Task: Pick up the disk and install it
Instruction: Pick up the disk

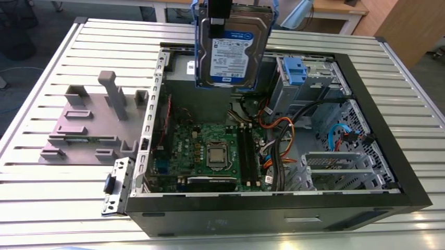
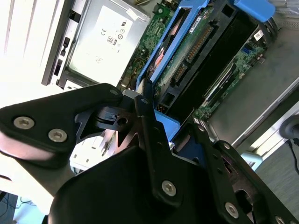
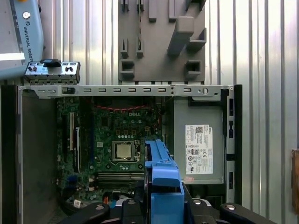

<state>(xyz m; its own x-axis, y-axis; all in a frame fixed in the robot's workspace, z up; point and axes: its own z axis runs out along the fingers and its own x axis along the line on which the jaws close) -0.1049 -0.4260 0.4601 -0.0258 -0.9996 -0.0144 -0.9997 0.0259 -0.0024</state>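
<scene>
The disk [image 1: 233,49], a silver hard drive with a white-and-blue label in a blue bracket, hangs upright above the back of the open computer case [image 1: 264,213]. My gripper [image 1: 218,15] is shut on its top edge. In the second wrist view the black fingers [image 2: 149,126] clamp the blue bracket, and the disk [image 2: 196,51] shows its green circuit side. Seen edge-on in the first wrist view, the disk's blue bracket [image 3: 163,186] hangs over the motherboard [image 3: 117,144].
A metal drive cage with a blue latch [image 1: 295,70] sits in the case to the exterior view's right of the disk. A grey stand with upright posts [image 1: 97,120] lies outside the case on the slatted table [image 1: 41,198]. The power supply [image 3: 198,140] fills one case corner.
</scene>
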